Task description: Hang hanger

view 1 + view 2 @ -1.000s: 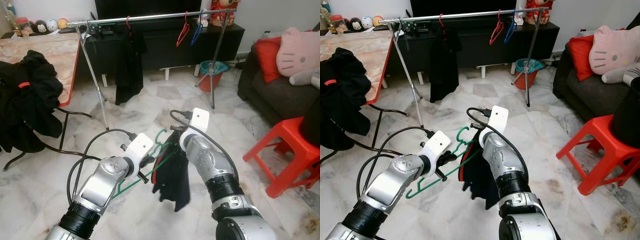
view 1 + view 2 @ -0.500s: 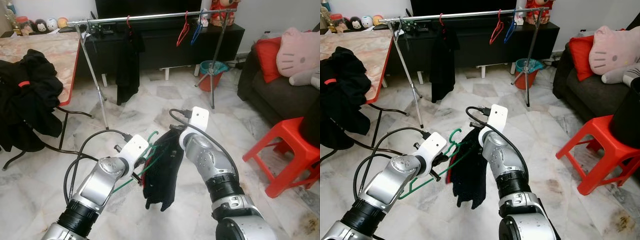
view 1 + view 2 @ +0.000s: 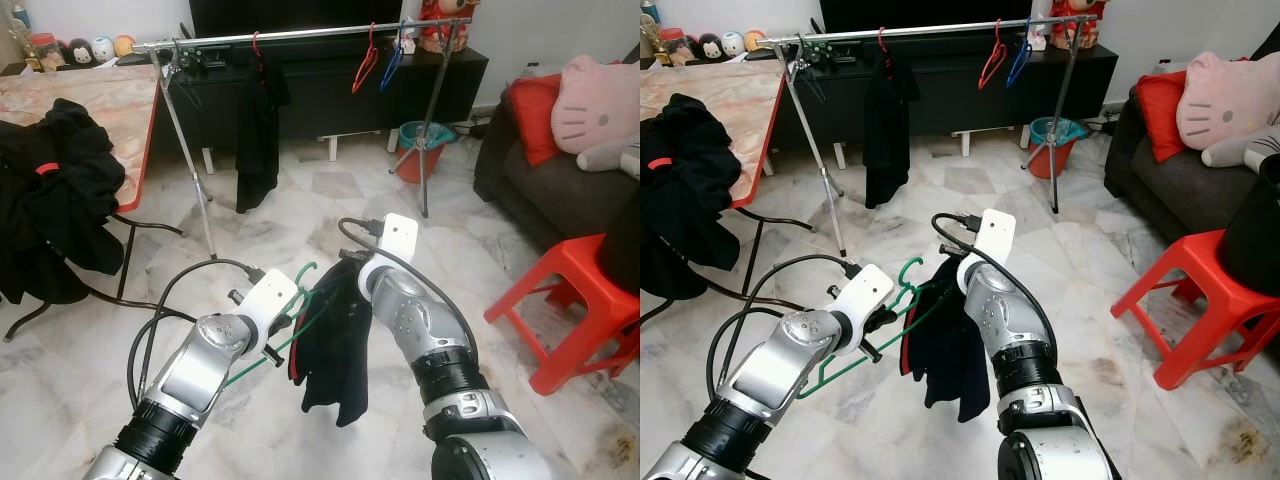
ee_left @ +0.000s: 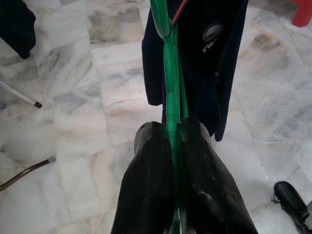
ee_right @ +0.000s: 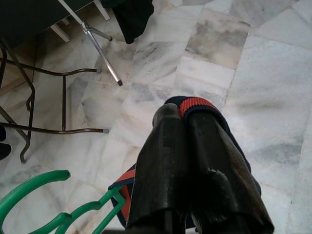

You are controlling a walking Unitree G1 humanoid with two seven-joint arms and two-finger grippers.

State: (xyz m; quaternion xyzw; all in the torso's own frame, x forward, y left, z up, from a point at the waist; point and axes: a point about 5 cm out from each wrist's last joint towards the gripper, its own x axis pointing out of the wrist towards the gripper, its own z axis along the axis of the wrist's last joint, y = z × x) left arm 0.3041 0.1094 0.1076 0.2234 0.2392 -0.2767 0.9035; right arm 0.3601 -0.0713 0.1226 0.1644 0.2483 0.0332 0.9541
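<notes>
Now the left end effector [image 4: 171, 139] is pressed tight on the green hanger [image 4: 168, 83], its two black fingers [image 4: 148, 180] pinching the thin plastic bar low in front of the robot. The right end effector [image 5: 183, 114] is clamped on the dark garment [image 3: 335, 345] at its red-trimmed collar [image 5: 195, 104]. Compared with half a second ago, the garment hangs straighter and lower below the hanger instead of being bunched toward the left arm, and the two end effectors sit slightly farther apart. I judge the cloth is being worked onto the hanger, so hanging it on the rail is not yet near.

The hanger is smooth, rigid moulded plastic with a curved hook [image 3: 307, 270]; the garment is soft, limp navy-black fabric with a small printed logo [image 4: 210, 35]. Well beyond stands the shiny metal clothes rail [image 3: 300, 36] on tripod legs, carrying a black garment [image 3: 258, 130], a red hanger [image 3: 366, 62] and a blue one [image 3: 393, 58]. The floor [image 3: 300, 215] is glossy veined marble; a red-edged table [image 3: 95, 100] holds heaped black clothes [image 3: 55, 190].
</notes>
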